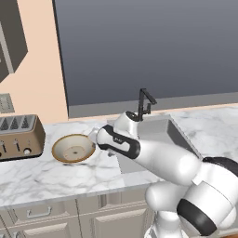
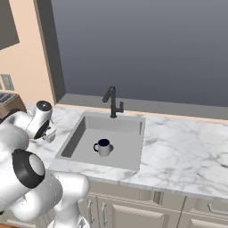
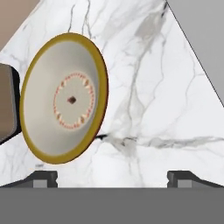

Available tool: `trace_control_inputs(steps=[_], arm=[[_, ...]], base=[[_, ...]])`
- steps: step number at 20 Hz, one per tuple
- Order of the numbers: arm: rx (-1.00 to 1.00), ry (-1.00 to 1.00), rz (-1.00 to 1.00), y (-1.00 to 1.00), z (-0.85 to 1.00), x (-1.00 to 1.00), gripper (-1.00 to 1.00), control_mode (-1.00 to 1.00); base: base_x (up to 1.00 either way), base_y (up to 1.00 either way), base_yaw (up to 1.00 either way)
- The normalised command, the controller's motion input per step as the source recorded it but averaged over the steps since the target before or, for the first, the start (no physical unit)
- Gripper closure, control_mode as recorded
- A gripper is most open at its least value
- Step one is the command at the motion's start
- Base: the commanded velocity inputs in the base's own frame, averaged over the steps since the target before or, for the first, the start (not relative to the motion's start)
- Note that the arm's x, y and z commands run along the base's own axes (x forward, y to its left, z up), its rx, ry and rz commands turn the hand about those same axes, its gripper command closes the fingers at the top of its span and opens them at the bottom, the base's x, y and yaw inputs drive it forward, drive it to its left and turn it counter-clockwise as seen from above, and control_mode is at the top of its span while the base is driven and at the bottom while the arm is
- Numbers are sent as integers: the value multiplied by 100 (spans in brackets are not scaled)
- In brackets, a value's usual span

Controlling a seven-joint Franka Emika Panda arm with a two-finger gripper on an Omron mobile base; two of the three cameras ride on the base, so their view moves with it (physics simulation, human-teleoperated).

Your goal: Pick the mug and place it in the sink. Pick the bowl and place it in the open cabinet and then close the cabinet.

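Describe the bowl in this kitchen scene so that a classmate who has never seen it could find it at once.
Start at the grey sink with the black faucet and look along the white marble counter to its left. There, between the sink and a brown toaster, lies the bowl. It is wide, shallow and round, with a tan rim and cream inside, unlike the boxy toaster.

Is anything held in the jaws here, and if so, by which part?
Nothing is held: the gripper is open above the counter, beside the bowl.
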Motion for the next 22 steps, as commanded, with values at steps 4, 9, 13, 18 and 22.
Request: trace_control_inputs(steps=[4,9,13,18,22], arm=[[2,0,0,0,-10,24,-100,-100],[3,0,0,7,-16,22,-100,-100],[2,0,0,13,-17,24,-100,-100],[4,0,0,17,-23,25,-100,-100],[4,0,0,17,-26,21,-100,-100]], base=[[0,0,0],[0,0,0],[0,0,0],[0,0,0],[0,0,0]])
